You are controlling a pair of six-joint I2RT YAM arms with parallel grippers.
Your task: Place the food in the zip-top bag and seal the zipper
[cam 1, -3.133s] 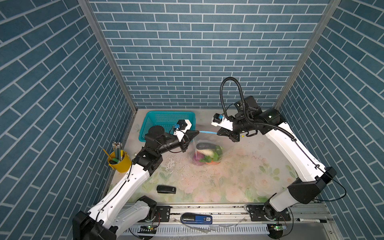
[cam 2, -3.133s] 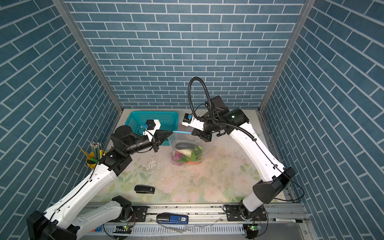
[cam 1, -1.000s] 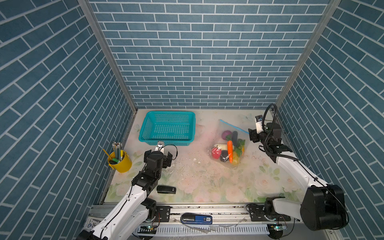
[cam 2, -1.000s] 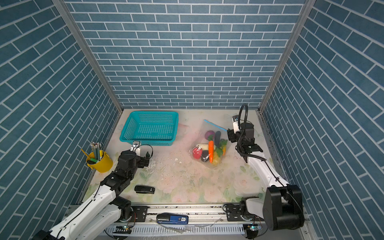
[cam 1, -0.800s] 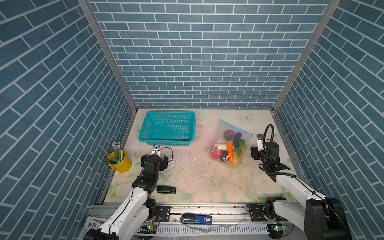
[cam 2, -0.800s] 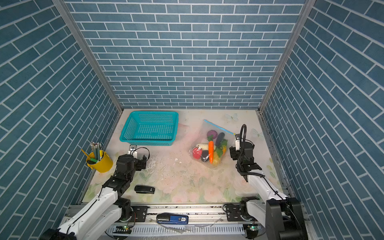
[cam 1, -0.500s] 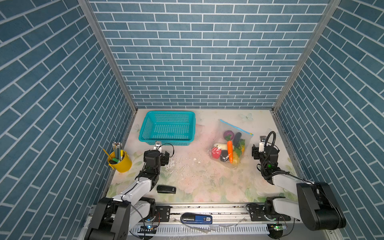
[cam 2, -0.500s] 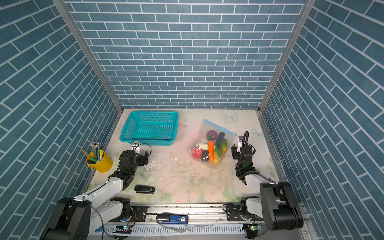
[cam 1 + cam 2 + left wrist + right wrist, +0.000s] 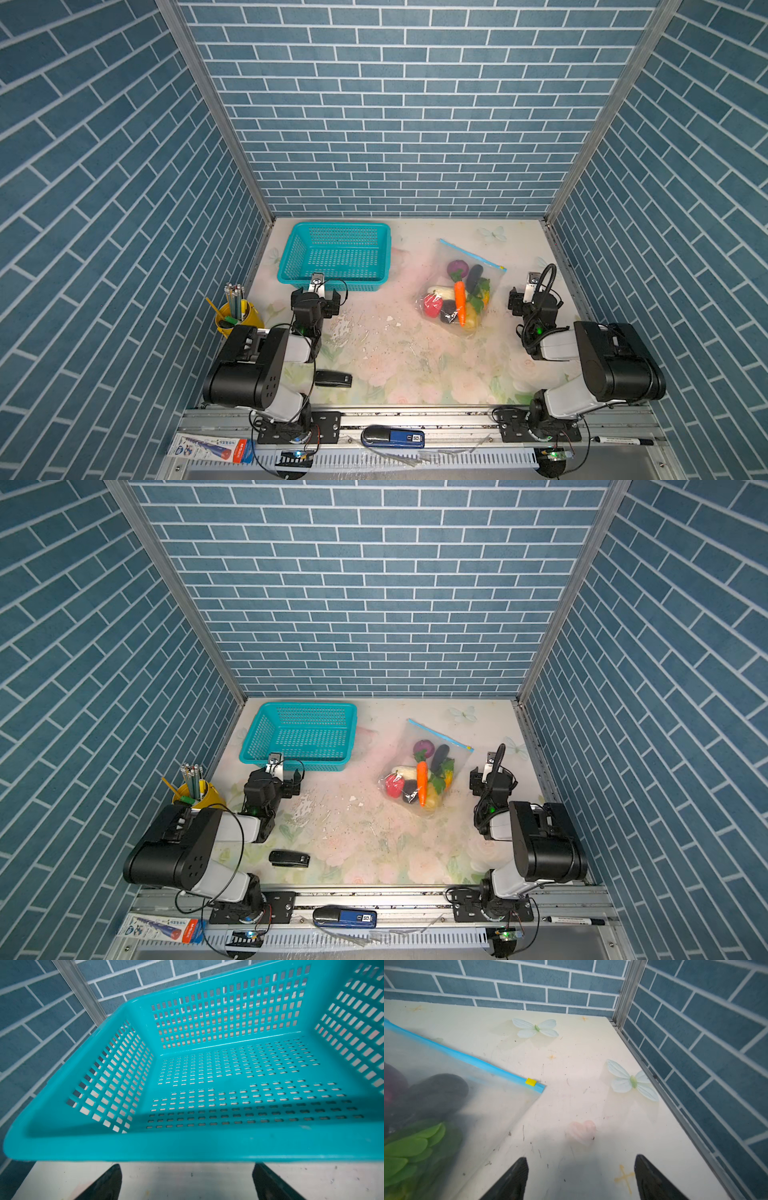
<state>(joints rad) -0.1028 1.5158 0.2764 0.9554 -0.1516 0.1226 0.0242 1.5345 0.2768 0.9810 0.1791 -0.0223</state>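
The zip-top bag (image 9: 446, 255) (image 9: 415, 733) lies flat on the table right of centre, with nothing holding it. Inside it is the food: an orange carrot (image 9: 459, 301), a red strawberry (image 9: 433, 305), a purple onion (image 9: 457, 267), a dark eggplant (image 9: 473, 276) and green pieces (image 9: 409, 1147). The blue zipper (image 9: 471, 254) (image 9: 467, 1057) runs along the bag's far edge, its yellow slider (image 9: 531, 1081) at the right-hand end. My right gripper (image 9: 532, 297) (image 9: 580, 1162) is open and empty, right of the bag. My left gripper (image 9: 316, 296) (image 9: 187, 1169) is open and empty, just short of the basket.
A teal mesh basket (image 9: 340, 226) (image 9: 187, 1147) stands empty at the back left. A yellow cup of pencils (image 9: 237, 316) is by the left wall. A small black object (image 9: 332, 378) lies near the front edge. Both arms are folded low at the front corners.
Three seconds ago both grippers held the bag up by its zipper edge. Now the bag lies released on the table. Over the last second both arms drew back and folded down.
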